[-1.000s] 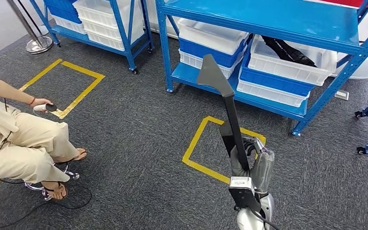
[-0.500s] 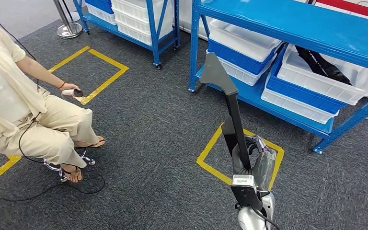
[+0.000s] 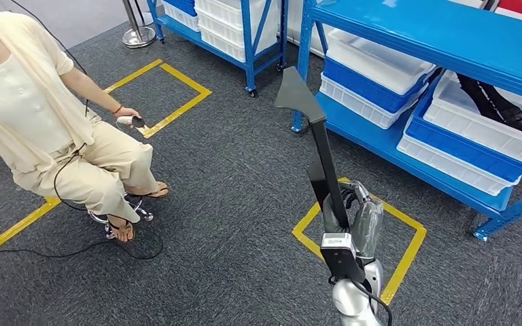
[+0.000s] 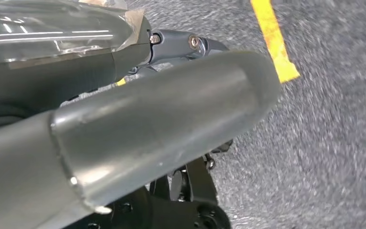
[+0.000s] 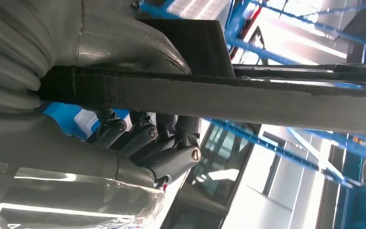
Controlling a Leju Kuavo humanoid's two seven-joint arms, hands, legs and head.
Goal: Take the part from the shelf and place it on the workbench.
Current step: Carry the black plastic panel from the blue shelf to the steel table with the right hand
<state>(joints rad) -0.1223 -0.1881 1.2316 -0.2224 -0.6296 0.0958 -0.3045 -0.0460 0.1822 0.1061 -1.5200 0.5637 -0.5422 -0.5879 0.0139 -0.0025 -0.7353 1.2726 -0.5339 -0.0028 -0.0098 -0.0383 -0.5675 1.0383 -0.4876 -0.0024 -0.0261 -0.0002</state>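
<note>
Nearest, at the lower edge of the head view: right robot hand [image 3: 351, 219], fingers [image 5: 148, 133] wrapped round the lower end of the long black part [image 3: 324, 159], gripping it upright. Part rising from the grasp as a slim dark bar, topped by a flared grey fin, tilted slightly left. Left robot hand [image 4: 138, 119] seen from its wrist camera against grey carpet [image 3: 231, 204], thumb lying across the picture, darker fingers tucked behind; grasp cannot be told. Below the held part, yellow tape square [image 3: 360, 234] on the carpet. To the left, seated person [image 3: 54, 136] in pale clothes, small controller [image 3: 132, 121] in hand, cable trailing to the floor. Farther back, blue shelf [image 3: 442, 47] with white and blue bins [image 3: 374, 71], one holding more black parts [image 3: 496, 102].
</note>
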